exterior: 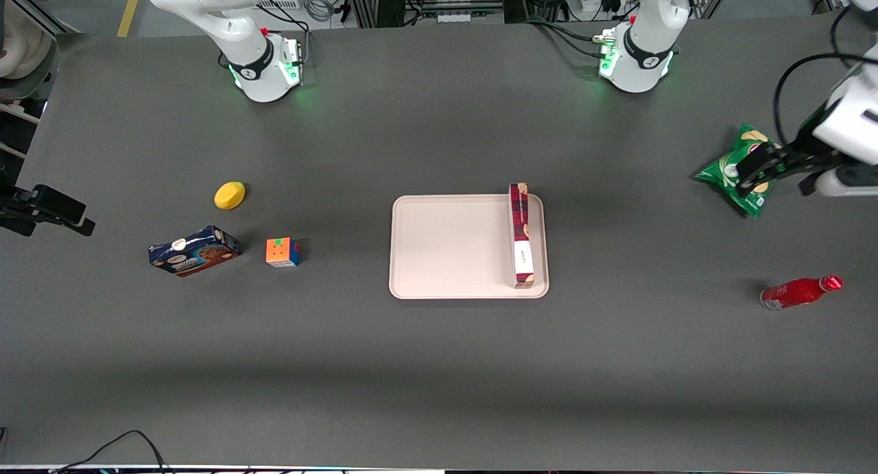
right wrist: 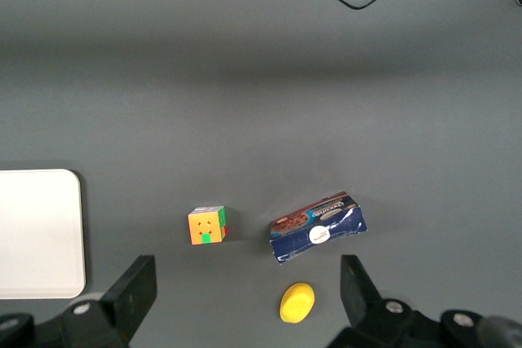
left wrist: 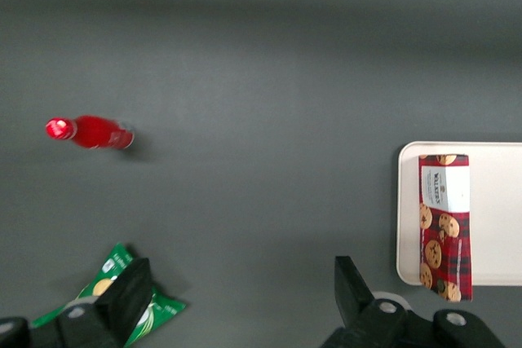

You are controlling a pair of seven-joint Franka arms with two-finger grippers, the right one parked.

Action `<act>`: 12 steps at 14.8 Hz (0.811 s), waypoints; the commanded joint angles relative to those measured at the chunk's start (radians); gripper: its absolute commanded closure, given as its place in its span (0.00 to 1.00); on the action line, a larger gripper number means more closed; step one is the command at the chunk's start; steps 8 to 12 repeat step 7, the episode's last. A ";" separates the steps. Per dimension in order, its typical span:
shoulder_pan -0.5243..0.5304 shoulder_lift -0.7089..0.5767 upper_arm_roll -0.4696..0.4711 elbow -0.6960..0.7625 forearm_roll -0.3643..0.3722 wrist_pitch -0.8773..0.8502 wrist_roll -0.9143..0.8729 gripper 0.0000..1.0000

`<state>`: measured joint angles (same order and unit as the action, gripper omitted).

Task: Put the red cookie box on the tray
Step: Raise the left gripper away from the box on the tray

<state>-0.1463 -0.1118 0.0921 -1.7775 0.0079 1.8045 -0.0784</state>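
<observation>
The red box [exterior: 521,235] lies flat on the tray [exterior: 446,254], along the short edge toward the working arm's end, its farther tip poking slightly over the rim. The rest of the tray is bare. The claw [exterior: 751,172] hangs over the worktop [exterior: 439,364] well off toward the working arm's end, above a green chip bag [exterior: 734,169], its fingers [left wrist: 130,295] spread wide and holding nothing.

One red bottle [exterior: 799,292] lies on its side near that same end, nearer the front camera than the chip bag. Toward the parked arm's end sit one blue cookie box [exterior: 194,250], one colour cube [exterior: 282,252] just beside it, and one yellow round object [exterior: 230,195] farther from the camera. All of these lie well apart from the tray.
</observation>
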 commanded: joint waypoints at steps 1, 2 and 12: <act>0.014 -0.022 -0.014 0.044 -0.009 -0.083 0.031 0.00; 0.014 -0.022 -0.014 0.052 -0.009 -0.086 0.038 0.00; 0.016 -0.022 -0.012 0.055 -0.006 -0.085 0.060 0.00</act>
